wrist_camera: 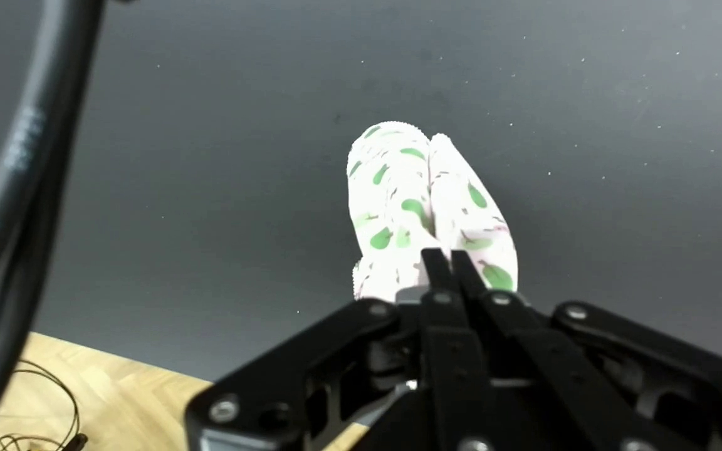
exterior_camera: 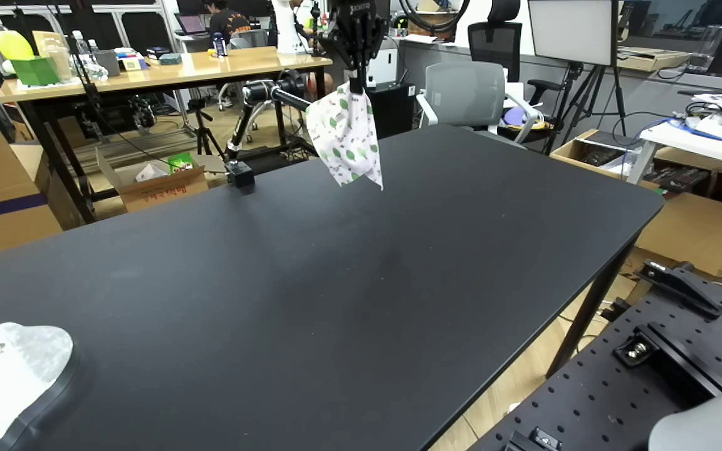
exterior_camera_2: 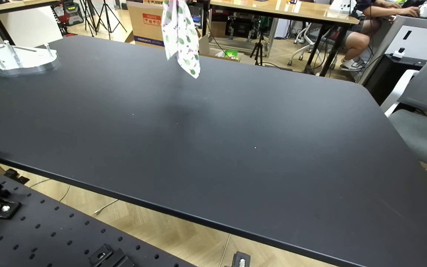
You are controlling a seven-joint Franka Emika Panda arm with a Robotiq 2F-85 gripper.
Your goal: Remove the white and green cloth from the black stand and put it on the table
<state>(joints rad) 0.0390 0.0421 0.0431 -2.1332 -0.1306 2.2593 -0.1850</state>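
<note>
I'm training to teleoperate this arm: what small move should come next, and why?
Probably lower the gripper gently: it grips the white and green cloth, which hangs above the black table, and the wrist view shows tabletop beneath it.

Cloth point(exterior_camera: 343, 141) hanging above the table point(exterior_camera: 336, 282)
White with green leaf-like prints, held at its top, drooping in folds; in an exterior view the black stand point(exterior_camera: 243, 125) rises to its left at the table's far edge, contact unclear.
</note>
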